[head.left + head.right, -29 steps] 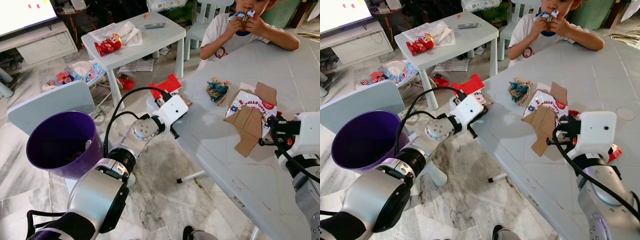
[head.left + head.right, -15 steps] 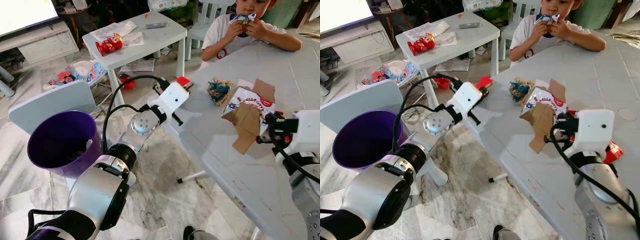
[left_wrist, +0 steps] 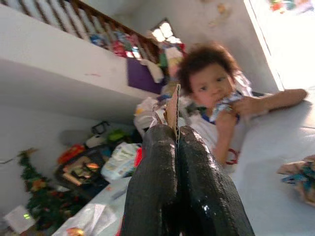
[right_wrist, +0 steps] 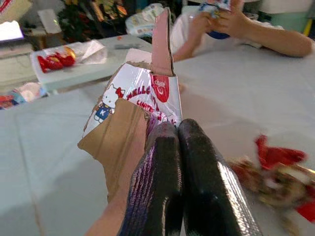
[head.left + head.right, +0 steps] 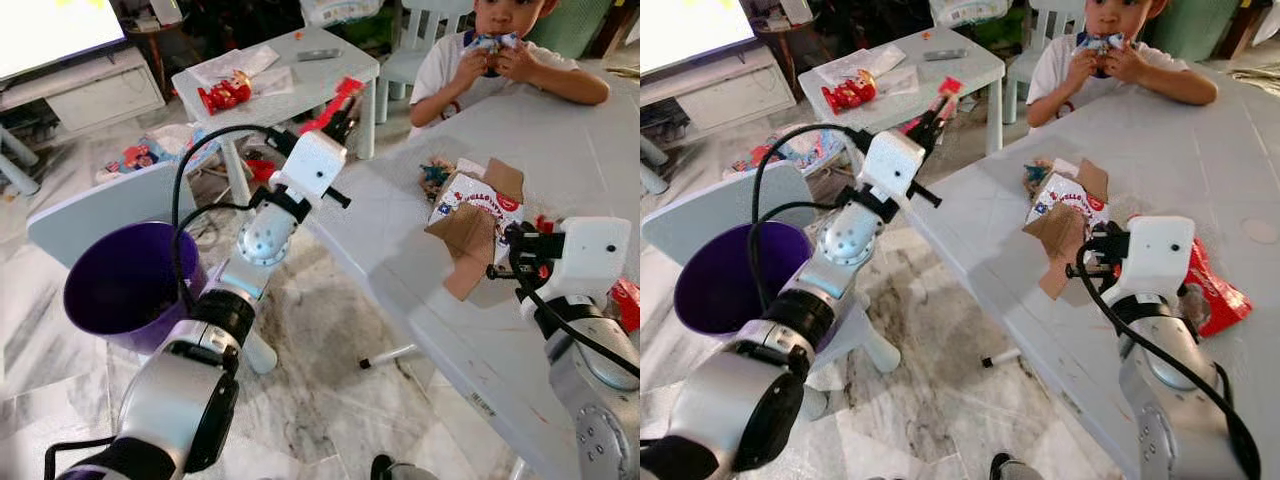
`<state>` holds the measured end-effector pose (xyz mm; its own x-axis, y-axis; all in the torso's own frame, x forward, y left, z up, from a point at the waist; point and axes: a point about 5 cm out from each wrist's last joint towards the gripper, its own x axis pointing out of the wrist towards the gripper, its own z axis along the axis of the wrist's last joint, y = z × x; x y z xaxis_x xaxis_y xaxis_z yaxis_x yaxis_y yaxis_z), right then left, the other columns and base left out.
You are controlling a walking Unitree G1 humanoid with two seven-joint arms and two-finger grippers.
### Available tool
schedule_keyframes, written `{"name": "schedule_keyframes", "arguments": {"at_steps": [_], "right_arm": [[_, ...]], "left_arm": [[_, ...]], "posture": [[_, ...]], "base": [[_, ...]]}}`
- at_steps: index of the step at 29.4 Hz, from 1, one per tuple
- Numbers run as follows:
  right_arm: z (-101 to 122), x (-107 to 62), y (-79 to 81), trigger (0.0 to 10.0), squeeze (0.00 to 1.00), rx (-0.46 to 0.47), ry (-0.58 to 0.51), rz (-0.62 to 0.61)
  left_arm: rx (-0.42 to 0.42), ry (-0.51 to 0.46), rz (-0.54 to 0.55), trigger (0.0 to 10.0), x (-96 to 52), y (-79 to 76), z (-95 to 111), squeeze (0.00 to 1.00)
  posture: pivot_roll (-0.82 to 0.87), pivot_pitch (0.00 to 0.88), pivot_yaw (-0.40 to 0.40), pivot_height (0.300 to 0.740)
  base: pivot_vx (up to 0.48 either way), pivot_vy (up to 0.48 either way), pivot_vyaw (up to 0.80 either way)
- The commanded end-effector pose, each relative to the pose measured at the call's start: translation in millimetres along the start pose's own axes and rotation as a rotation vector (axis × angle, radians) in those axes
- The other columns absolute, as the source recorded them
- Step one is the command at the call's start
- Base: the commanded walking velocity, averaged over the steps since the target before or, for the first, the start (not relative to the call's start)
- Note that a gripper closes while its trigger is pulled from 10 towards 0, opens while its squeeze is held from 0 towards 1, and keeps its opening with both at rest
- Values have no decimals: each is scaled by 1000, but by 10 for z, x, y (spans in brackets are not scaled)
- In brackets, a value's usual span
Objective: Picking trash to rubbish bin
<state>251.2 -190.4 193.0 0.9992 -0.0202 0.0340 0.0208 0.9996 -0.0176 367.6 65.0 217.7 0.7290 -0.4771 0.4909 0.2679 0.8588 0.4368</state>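
Left gripper (image 5: 345, 105) clamps a red card scrap (image 5: 338, 100) raised beyond the grey table's (image 5: 420, 270) near-left edge; right gripper (image 4: 179, 132) pinches a torn carton (image 5: 470, 215) above the table; purple bin (image 5: 130, 290) stands on a light-blue chair.

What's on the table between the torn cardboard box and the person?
A crumpled blue-and-brown wrapper lies between the torn cardboard box and the person, seen in the left eye view.

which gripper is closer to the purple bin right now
Left. The left gripper holds red card up beside the bin; the right gripper holds a box over the table, farther away.
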Motion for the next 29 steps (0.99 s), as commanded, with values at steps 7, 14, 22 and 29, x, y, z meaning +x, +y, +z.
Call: {"name": "schedule_keyframes", "arguments": {"at_steps": [7,14,22,29], "right_arm": [[-24,83,47,0,0,9,-33,-6],[-68,124,79,0,0,9,-37,12],[-90,181,129,0,0,14,-39,41],[-90,203,144,0,0,16,-44,51]], "left_arm": [[3,12,174,0,-387,146,162,0],[4,119,280,0,-794,244,254,0],[-11,234,326,0,-1122,259,276,0],[-44,273,335,0,-1157,216,290,0]], "posture": [[-41,106,80,740],[10,104,71,740],[33,102,57,740],[34,100,52,740]], "base": [[0,0,0],[0,0,371],[0,0,800],[0,0,800]]}}
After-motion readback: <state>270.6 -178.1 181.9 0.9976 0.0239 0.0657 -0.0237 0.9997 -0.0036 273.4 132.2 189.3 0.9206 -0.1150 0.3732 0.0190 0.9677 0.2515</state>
